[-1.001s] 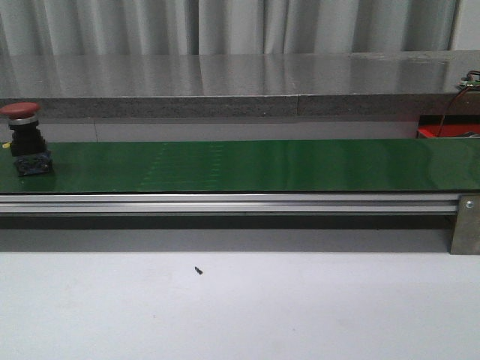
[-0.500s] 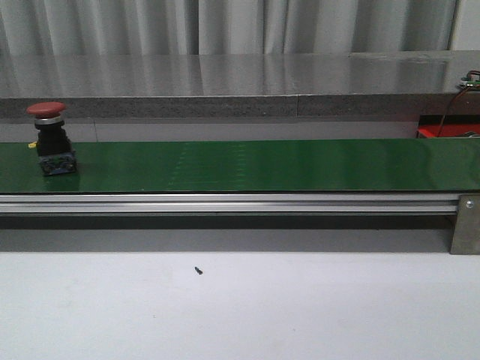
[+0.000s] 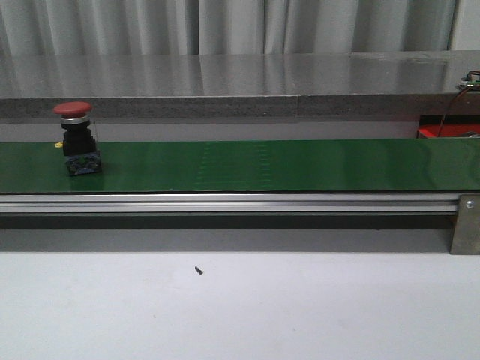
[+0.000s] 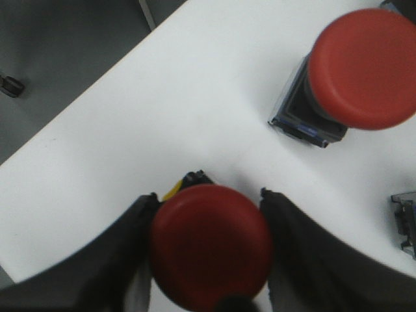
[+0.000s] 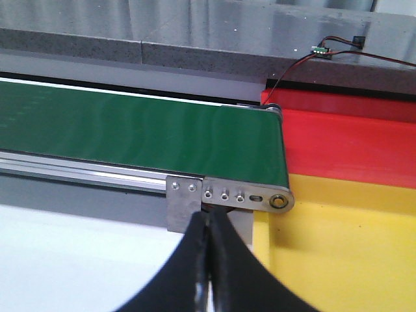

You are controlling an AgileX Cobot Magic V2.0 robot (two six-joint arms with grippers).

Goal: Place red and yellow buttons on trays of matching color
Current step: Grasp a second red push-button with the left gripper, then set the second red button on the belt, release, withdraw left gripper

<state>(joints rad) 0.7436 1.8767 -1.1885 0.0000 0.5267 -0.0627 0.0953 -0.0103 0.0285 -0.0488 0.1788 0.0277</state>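
Supply step in hand: left gripper (image 4: 207, 214) closing around a red button (image 4: 209, 244), a second button (image 4: 354, 75) lying beyond its fingertips. Right gripper (image 5: 209, 250) clenched empty, red tray (image 5: 351, 136) and yellow tray (image 5: 338, 253) just ahead. Next, probably: waiting for the belt button (image 3: 75, 139).

**Operator:** What do your left gripper's (image 4: 208, 260) fingers look like?

**Technician:** You see two black fingers (image 4: 123, 260) with a matte finish, broad and rounded at the edges.

**Operator:** And the right gripper (image 5: 209, 260)?

**Technician:** You see two glossy black fingers (image 5: 185, 273), curved and tapering to narrow tips. No cables, screws or markings are visible on either.
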